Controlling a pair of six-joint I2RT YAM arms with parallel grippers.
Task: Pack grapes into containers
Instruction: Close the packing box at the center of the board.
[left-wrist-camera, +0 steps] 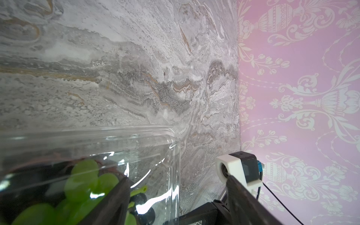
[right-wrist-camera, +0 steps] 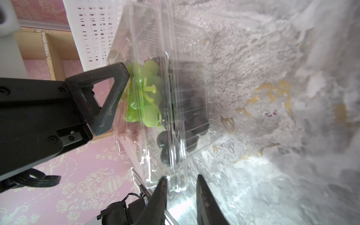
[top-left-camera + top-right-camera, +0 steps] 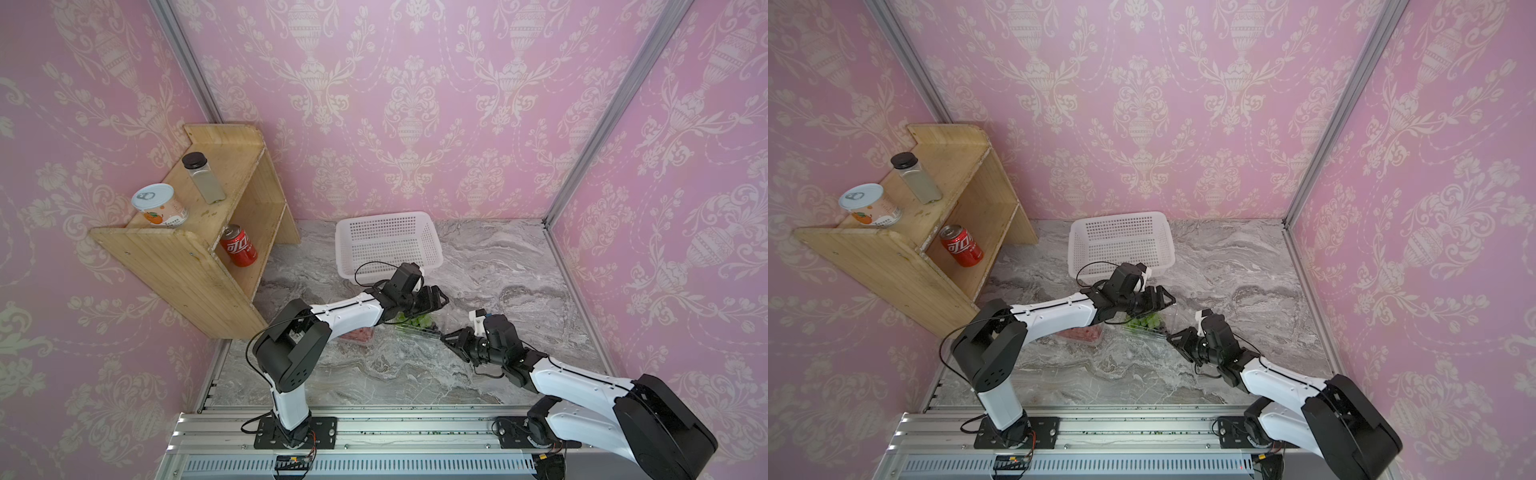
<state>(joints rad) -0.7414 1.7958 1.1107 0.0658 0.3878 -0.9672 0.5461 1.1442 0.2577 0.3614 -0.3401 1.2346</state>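
Note:
A clear container [image 3: 420,331] [image 3: 1155,331] near the table's middle holds green grapes [image 3: 415,321] [image 2: 146,97] and dark grapes [image 2: 191,109], and its clear lid [image 2: 140,29] stands up. My left gripper [image 3: 440,301] [image 1: 177,178] is open and straddles a clear wall [image 1: 175,155], with one finger beside the green bunch [image 1: 83,183]. At the container's near end, my right gripper [image 3: 444,334] [image 2: 181,178] stands narrowly open. A corner of the box lies between its fingers. Red grapes [image 3: 357,333] [image 3: 1081,333] lie in a second container [image 3: 360,341], partly hidden under the left arm.
A white perforated basket [image 3: 382,217] [image 3: 1117,216] stands behind the left gripper. A wooden shelf [image 3: 187,266] at the left carries a red cola can [image 3: 239,245], a tin [image 3: 160,205] and a bottle [image 3: 203,176]. Pink walls close in the marble table [image 3: 498,270].

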